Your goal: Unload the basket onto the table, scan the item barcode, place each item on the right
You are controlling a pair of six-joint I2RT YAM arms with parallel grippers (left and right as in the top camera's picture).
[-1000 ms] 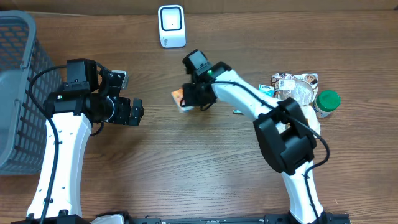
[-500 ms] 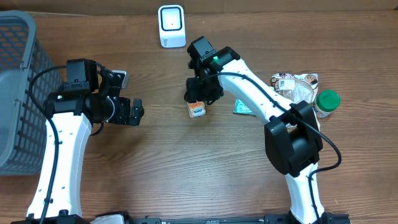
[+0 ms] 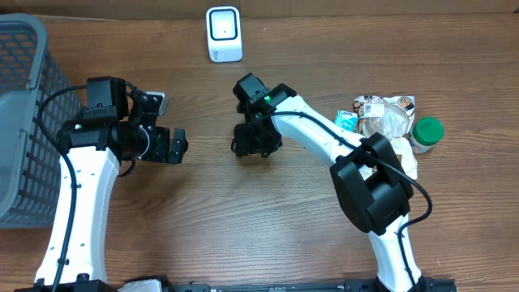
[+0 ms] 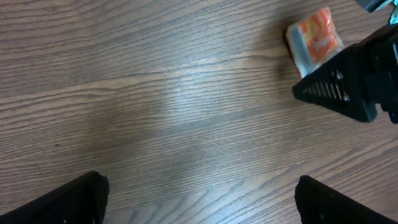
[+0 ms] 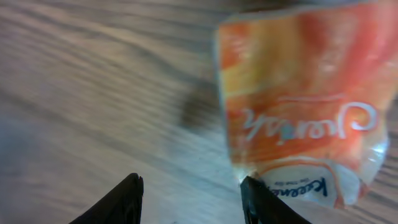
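Right end effector (image 3: 254, 141) near scanner (image 3: 224, 34); basket (image 3: 18, 49) far left.

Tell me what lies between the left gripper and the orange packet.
Just bare table between left gripper and orange packet, per the left wrist view.

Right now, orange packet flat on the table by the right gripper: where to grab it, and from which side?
Probably from straight above, pinching the orange packet across its narrow width near the middle. It lies flat on the table, so there is no side face to catch, and its long edges are the closest pair. The right gripper is open, with the packet just beyond its fingertips.
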